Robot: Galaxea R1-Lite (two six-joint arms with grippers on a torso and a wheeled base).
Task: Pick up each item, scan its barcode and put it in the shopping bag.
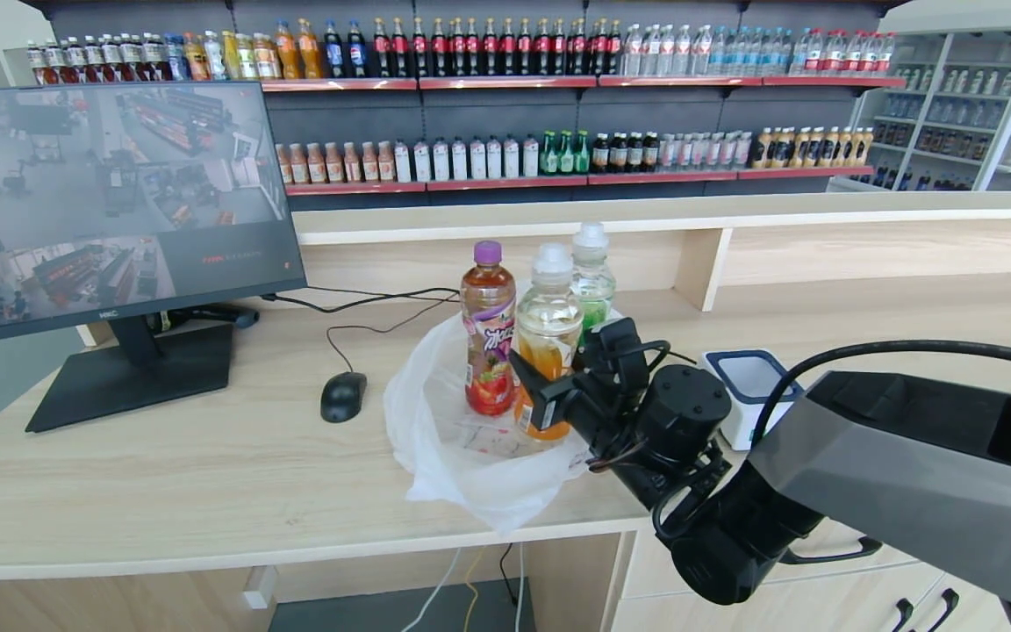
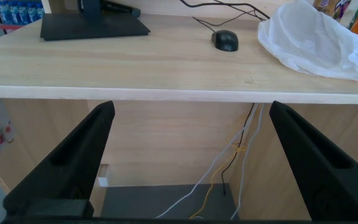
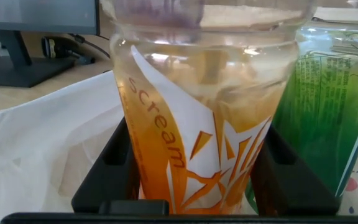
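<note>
The right gripper [image 1: 558,386] clamps the orange bottle [image 1: 548,325] standing on the bag [image 1: 435,439], left gripper [image 2: 191,109] gaping wide; letting go and backing straight off seems wise, as red bottle [image 1: 488,333] and green bottle [image 1: 595,281] crowd close

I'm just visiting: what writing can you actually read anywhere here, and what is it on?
"scream": orange letters on the label of the orange drink bottle gripped by the right gripper.
Too blurred to read: fine print on the green bottle.
Not legible: stylised lettering on the purple-capped bottle.
Too small to read: the bezel logo and red on-screen text of the monitor, and labels of the shelf bottles.
</note>
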